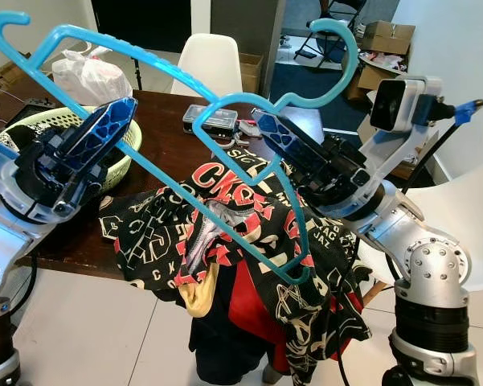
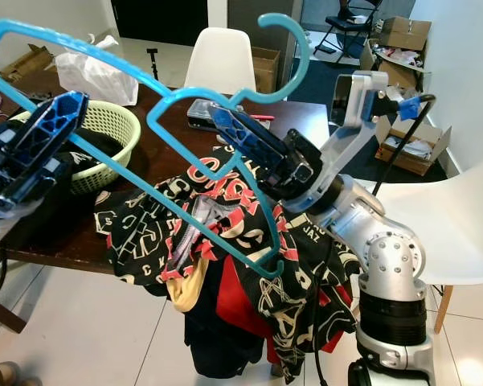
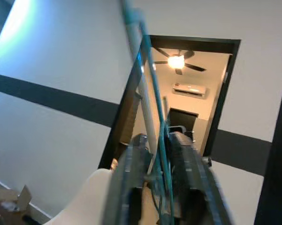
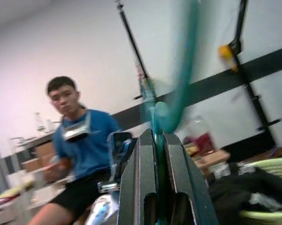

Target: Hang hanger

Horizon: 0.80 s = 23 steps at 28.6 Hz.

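Risks first: one blue hanger is up in the air and its frame spans between the arms. If either arm swings toward a rail w/o the other, the hook or bars could snag and drag it out of a grip. Second risk: the patterned shirt [image 1: 249, 241] is draped over the front edge of the dark table [image 1: 165, 129], half hanging off toward the floor, and the lower corner of the hanger sits just in front of it. A low sweep could catch fabric and pull the pile down. Third: no rail or rod can be made out in the head views, so the robot prob. has to turn or walk while carrying the hanger, which adds swing.

Left gripper [image 1: 104, 133]: fingers closed tight on the bar of the hanger [image 1: 80, 44]; the wrist view shows the thin blue bar pinched between both fingers. Its curled end points up over the table's back-left corner, above the green basket [image 1: 128, 157].

Right gripper [image 1: 285, 137]: clamped on the same hanger [image 1: 249, 173] near its neck, fingers nearly together w/ the blue plastic between them. Hook [image 1: 341, 56] curls up above the table's right edge.

A white chair [image 1: 213, 60] stands at the far edge. A person [image 4: 80, 150] in a blue top sits in the background of the right wrist view.
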{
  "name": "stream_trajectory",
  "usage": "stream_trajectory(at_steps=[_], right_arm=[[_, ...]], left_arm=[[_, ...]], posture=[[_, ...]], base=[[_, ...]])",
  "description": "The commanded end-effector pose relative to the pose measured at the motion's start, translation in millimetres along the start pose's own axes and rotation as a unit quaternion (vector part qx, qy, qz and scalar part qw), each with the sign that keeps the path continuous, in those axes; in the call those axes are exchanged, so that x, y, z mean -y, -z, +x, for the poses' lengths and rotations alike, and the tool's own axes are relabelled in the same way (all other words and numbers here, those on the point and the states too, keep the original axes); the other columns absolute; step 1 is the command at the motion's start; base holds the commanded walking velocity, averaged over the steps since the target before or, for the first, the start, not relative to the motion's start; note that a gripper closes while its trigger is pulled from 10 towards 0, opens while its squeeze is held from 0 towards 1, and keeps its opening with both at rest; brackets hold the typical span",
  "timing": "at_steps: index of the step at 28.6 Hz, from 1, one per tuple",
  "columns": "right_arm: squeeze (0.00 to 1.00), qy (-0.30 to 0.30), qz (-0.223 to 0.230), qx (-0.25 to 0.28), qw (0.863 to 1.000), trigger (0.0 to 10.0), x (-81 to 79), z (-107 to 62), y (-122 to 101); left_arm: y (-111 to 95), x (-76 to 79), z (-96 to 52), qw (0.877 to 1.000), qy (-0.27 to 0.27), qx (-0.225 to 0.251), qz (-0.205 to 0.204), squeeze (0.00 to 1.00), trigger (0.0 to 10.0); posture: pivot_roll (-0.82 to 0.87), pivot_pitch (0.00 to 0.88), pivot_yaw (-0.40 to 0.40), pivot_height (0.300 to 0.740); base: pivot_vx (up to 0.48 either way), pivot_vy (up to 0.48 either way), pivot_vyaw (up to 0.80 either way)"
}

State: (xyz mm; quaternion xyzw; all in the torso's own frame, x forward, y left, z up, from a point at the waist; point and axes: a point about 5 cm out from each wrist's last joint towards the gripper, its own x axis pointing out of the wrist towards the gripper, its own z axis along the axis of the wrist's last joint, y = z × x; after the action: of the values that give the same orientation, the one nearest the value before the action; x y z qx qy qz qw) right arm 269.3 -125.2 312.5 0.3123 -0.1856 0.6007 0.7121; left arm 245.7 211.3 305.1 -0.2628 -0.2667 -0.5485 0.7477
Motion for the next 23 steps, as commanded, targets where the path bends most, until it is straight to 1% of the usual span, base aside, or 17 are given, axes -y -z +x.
stream_trajectory(at_steps=[1, 3, 8, 10, 11, 12, 13, 14, 15, 16, 17, 18, 19, 20, 21, 22, 23], right_arm=[[0.00, 0.010, -0.015, -0.018, 1.000, 0.0, 1.5, -5.5, 3], [0.00, 0.022, -0.030, -0.051, 0.998, 0.0, 4.3, -8.6, 9], [0.00, 0.037, -0.043, -0.070, 0.996, 0.0, 8.1, -11.9, 13], [0.00, 0.101, -0.071, -0.094, 0.988, 0.0, 23.7, -19.9, 15], [0.00, 0.188, -0.090, -0.105, 0.972, 0.0, 44.7, -29.4, 15], [0.00, 0.188, -0.090, -0.105, 0.972, 0.0, 44.7, -29.4, 15], [0.00, 0.270, -0.107, -0.109, 0.951, 0.0, 64.4, -41.0, 14], [0.00, 0.321, -0.117, -0.111, 0.933, 0.0, 76.1, -49.1, 13], [0.00, 0.377, -0.131, -0.099, 0.912, 0.0, 89.4, -61.0, 10], [0.00, 0.377, -0.131, -0.099, 0.912, 0.0, 89.4, -61.0, 10], [0.00, 0.384, -0.132, -0.092, 0.909, 0.0, 91.5, -62.9, 9], [0.00, 0.384, -0.132, -0.092, 0.909, 0.0, 91.5, -62.9, 9], [0.00, 0.388, -0.133, -0.090, 0.908, 0.0, 93.1, -62.7, 9], [0.00, 0.388, -0.133, -0.090, 0.908, 0.0, 93.1, -62.7, 9], [0.00, 0.389, -0.132, -0.089, 0.908, 0.0, 94.2, -60.7, 10], [0.00, 0.389, -0.133, -0.091, 0.907, 6.5, 95.1, -58.8, 11], [0.00, 0.389, -0.133, -0.091, 0.907, 6.5, 95.1, -58.8, 11]], left_arm=[[2, 1.1, -0.1, 1.000, 0.003, 0.006, -0.003, 1.00, 10.0], [2, 0.0, -1.0, 1.000, -0.006, 0.003, 0.003, 1.00, 10.0], [1, -1.7, -3.3, 1.000, -0.022, -0.008, 0.010, 1.00, 10.0], [-3, -6.3, -9.4, 0.997, -0.065, -0.023, 0.036, 1.00, 10.0], [-10, -15.5, -16.2, 0.986, -0.135, -0.044, 0.085, 1.00, 10.0], [-10, -15.5, -16.2, 0.986, -0.135, -0.044, 0.085, 1.00, 10.0], [-16, -27.8, -24.0, 0.961, -0.222, -0.078, 0.147, 1.00, 10.0], [-21, -35.3, -29.4, 0.937, -0.277, -0.100, 0.190, 1.00, 10.0], [-34, -51.4, -45.1, 0.830, -0.410, -0.179, 0.333, 1.00, 10.0], [-34, -51.4, -45.1, 0.830, -0.410, -0.179, 0.333, 1.00, 10.0], [-40, -54.3, -50.7, 0.789, -0.443, -0.196, 0.379, 1.00, 10.0], [-40, -54.3, -50.7, 0.789, -0.443, -0.196, 0.379, 1.00, 10.0], [-44, -60.2, -65.1, 0.735, -0.505, -0.209, 0.401, 1.00, 10.0], [-44, -60.2, -65.1, 0.735, -0.505, -0.209, 0.401, 1.00, 10.0], [-41, -64.6, -80.2, 0.707, -0.550, -0.216, 0.388, 0.00, 10.0], [-37, -68.3, -93.8, 0.681, -0.585, -0.226, 0.377, 0.00, 10.0], [-37, -68.3, -93.8, 0.681, -0.585, -0.226, 0.377, 0.00, 10.0]], posture=[[0.04, 0.081, -0.045, 0.740], [0.05, 0.082, -0.042, 0.740], [0.05, 0.083, -0.037, 0.740], [0.05, 0.085, -0.025, 0.740], [0.06, 0.087, -0.025, 0.740], [0.06, 0.087, -0.025, 0.740], [0.06, 0.088, -0.029, 0.740], [0.06, 0.088, -0.031, 0.740], [0.08, 0.091, -0.041, 0.740], [0.08, 0.091, -0.041, 0.740], [0.08, 0.091, -0.041, 0.740], [0.08, 0.091, -0.041, 0.740], [0.09, 0.090, -0.045, 0.740], [0.09, 0.090, -0.045, 0.740], [0.09, 0.087, -0.050, 0.740], [0.09, 0.085, -0.053, 0.740], [0.09, 0.085, -0.053, 0.740]], base=[[0.000, 0.000, 0.00], [0.000, 0.000, 0.00], [0.000, 0.000, 0.00], [0.000, 0.000, 0.00], [0.000, 0.000, 0.00], [0.000, 0.000, 0.00], [0.000, 0.000, 0.00], [0.000, 0.000, 0.00], [0.000, 0.000, 0.00], [0.000, 0.000, 0.00], [0.000, 0.000, 0.00], [0.000, 0.000, 0.00], [0.000, 0.000, 0.00], [0.000, 0.000, 0.00], [0.000, 0.000, 0.00], [0.000, 0.000, 0.00], [0.000, 0.000, 0.00]])
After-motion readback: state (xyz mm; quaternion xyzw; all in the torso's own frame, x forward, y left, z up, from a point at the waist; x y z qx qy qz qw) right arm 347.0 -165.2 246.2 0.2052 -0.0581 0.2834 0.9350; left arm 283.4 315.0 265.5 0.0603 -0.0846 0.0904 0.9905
